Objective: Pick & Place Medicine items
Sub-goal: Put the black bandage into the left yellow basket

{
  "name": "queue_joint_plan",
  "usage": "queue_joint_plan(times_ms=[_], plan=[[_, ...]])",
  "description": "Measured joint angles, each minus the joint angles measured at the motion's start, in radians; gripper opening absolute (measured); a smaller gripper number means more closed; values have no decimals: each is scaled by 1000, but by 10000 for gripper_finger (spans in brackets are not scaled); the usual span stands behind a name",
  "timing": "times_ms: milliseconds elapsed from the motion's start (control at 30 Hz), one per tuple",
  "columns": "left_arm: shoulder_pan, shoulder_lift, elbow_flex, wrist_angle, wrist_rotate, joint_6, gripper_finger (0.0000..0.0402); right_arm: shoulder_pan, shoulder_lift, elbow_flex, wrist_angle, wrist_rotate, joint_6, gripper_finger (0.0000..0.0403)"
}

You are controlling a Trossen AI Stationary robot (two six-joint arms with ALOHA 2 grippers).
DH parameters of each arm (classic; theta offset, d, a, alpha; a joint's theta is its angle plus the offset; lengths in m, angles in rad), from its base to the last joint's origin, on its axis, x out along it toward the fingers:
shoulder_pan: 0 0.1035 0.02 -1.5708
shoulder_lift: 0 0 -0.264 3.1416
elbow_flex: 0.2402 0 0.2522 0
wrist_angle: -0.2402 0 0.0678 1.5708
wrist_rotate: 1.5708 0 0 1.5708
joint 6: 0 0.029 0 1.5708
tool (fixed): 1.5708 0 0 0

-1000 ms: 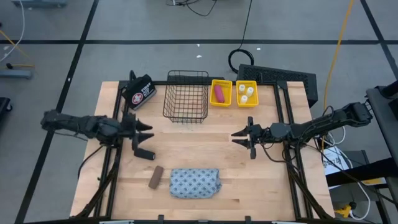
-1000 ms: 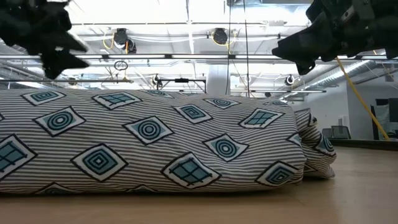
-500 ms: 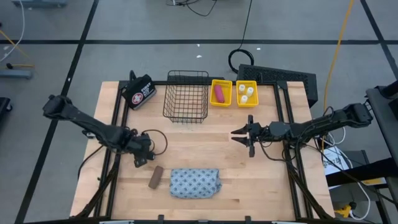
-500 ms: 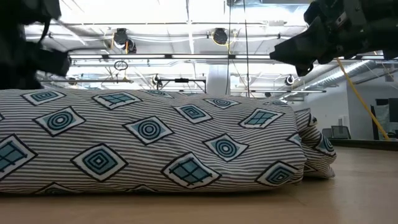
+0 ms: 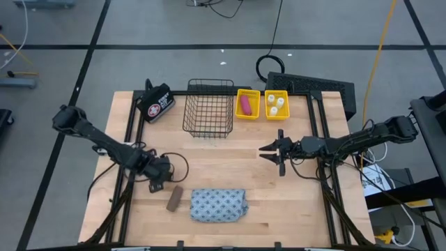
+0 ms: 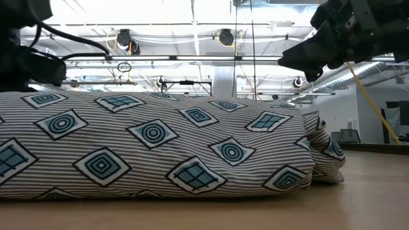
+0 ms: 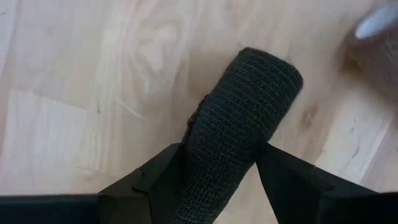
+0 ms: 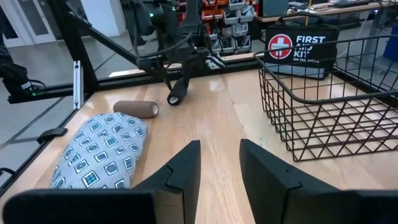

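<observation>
On the wooden bench (image 5: 293,202), the blue-grey patterned pouch (image 5: 218,205) lies at the near edge, the brown roll (image 5: 174,198) just beside it. Over the past second the left claw (image 7: 214,180) has been swung down from mid-air; its fingers are now set either side of the black bandage roll (image 7: 239,124), so a pickup appears under way. The right claw (image 5: 273,153) is held narrowly apart, empty, near the wire basket (image 5: 209,108).

Left gripper (image 7: 219,180) pointing down at the wooden table (image 7: 74,93), its two dark fingers (image 7: 158,183) closing around a black roll of woven wrap (image 7: 239,124), a brown blurred edge (image 7: 376,59) showing nearby.
</observation>
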Motion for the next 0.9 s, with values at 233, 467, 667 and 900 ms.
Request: queue_joint_plan(times_ms=[233, 467, 667, 900], plan=[[-74, 2, -4, -7, -8, 8, 214, 0, 0, 0, -5, 0, -2, 100], [-106, 7, -15, -3, -14, -106, 214, 0, 0, 0, -11, 0, -6, 100], [-114, 7, -29, 60, -101, -182, 210, 0, 0, 0, -12, 0, -6, 100], [-100, 7, -29, 293, -248, -100, 144, 0, 0, 0, -3, 0, 7, 100]])
